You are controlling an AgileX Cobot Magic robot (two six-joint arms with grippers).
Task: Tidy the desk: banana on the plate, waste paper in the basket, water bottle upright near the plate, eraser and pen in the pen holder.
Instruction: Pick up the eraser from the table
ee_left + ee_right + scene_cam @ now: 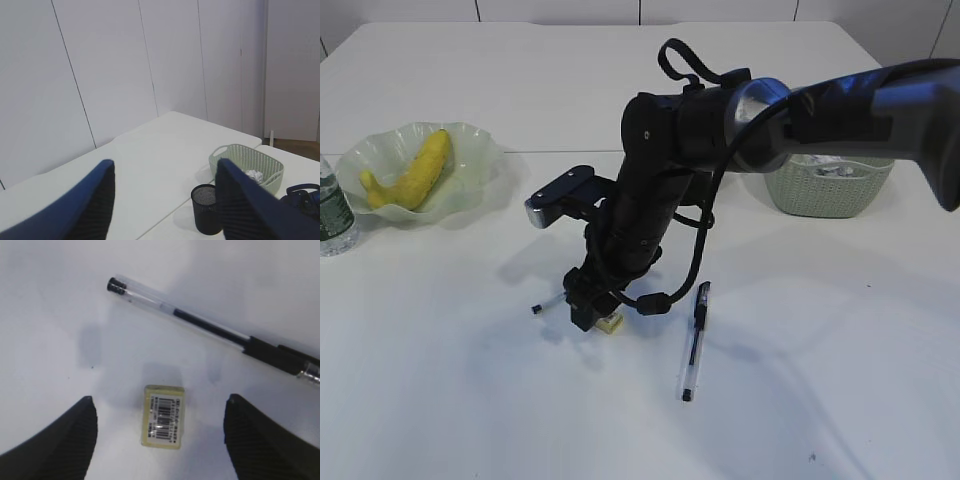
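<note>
My right gripper (592, 315) (160, 399) is open and low over the table, its fingers on either side of a small yellowish eraser (163, 416) (611, 324) with a barcode label, not touching it. A clear pen (210, 327) lies just beyond the eraser; in the exterior view only its end (546, 304) shows past the gripper. A second pen (695, 340) lies to the right. The banana (415, 172) rests on the pale green plate (480, 150). The water bottle (332, 210) stands at the left edge. My left gripper (165, 162) is open, empty and raised.
A green basket (830, 188) (240, 155) at the right holds crumpled waste paper (255, 175). A black mesh pen holder (206, 210) stands next to it; the right arm hides it in the exterior view.
</note>
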